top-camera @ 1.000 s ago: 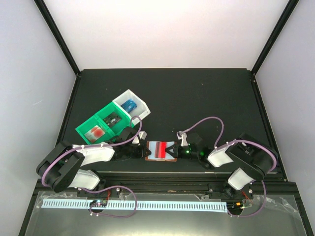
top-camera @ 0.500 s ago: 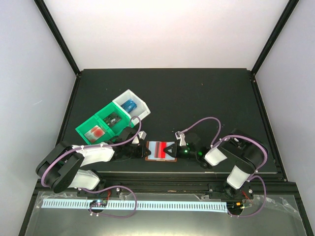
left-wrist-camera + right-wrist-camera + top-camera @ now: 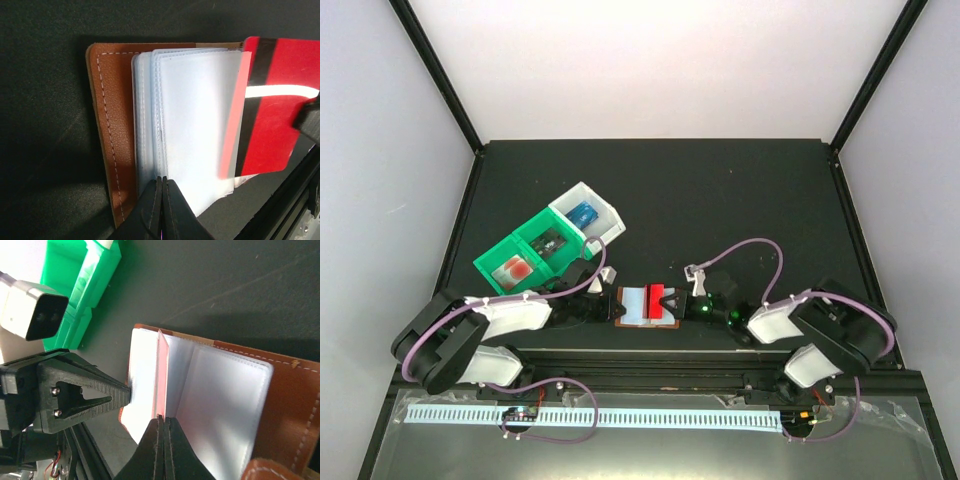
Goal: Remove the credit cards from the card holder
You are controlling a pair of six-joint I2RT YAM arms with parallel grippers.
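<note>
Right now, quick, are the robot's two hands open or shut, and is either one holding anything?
The left gripper is shut, tip against the card holder.
The right gripper is shut on the red card.

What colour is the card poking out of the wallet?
The card is red with a black stripe, clearest from the left wrist.

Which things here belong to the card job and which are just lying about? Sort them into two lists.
Job in hand:
- red card, pinched by the right tool
- card holder, clamped by the left tool

Lying about:
- green-and-white bin tray
</note>
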